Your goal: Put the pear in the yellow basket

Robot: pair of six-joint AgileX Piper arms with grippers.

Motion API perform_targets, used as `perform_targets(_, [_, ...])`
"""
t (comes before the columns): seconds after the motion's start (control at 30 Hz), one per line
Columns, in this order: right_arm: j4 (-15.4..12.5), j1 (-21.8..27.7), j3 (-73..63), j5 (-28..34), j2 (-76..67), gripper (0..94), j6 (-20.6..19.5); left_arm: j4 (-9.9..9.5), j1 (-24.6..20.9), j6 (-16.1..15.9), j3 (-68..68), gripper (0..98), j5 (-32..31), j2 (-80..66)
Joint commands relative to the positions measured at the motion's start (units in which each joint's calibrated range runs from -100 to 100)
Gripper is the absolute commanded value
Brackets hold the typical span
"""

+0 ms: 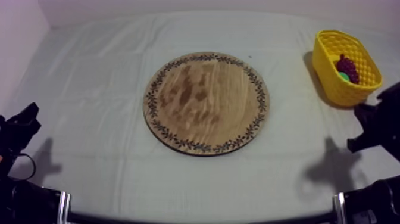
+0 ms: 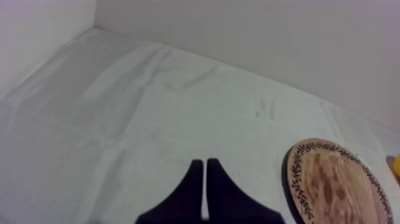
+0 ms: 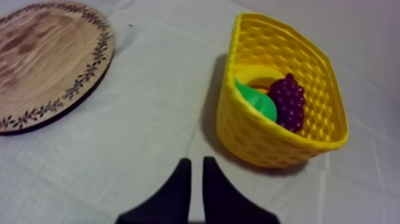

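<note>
round wooden board (image 1: 206,102): flat disc, streaked grain, dark leafy pattern round the rim, mid-table on the creased grey-white cloth (image 1: 89,83).
yellow basket (image 3: 262,143): oval, plastic lattice wall, well apart from the board at the table's right side.
in the basket: pear (image 3: 257,102), smooth, green and rounded, touching a bunch of grapes (image 3: 290,101), knobbly and dark purple; behind them a smooth yellow shape (image 3: 262,76), possibly a banana.
left gripper (image 2: 205,164): black fingers pressed together in a narrow wedge, over the cloth beside the board.
right gripper (image 3: 196,162): fingers slightly apart, near the basket.
</note>
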Motion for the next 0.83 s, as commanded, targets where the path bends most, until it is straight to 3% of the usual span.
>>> perform_targets(0.0, [1.3, -0.6, 0.6, 3.6, -10.4, 1.1, -5.2, -0.01, 0.0, 0.0, 0.0, 0.1, 0.0, 0.0])
perform_targets(0.13, [1.8, -1.4, 1.0, 6.0, -14.5, 0.7, -10.0, -0.01, 0.0, 0.0, 0.0, 0.1, 0.0, 0.0])
perform_targets(0.27, [2.8, -3.3, 1.6, 5.4, -15.6, 0.7, -10.9, -0.01, 0.0, 0.0, 0.0, 0.1, 0.0, 0.0])
perform_targets(0.8, [3.8, -4.8, 2.0, 5.6, -15.9, 0.7, -9.0, -0.01, 0.0, 0.0, 0.0, 0.1, 0.0, 0.0])
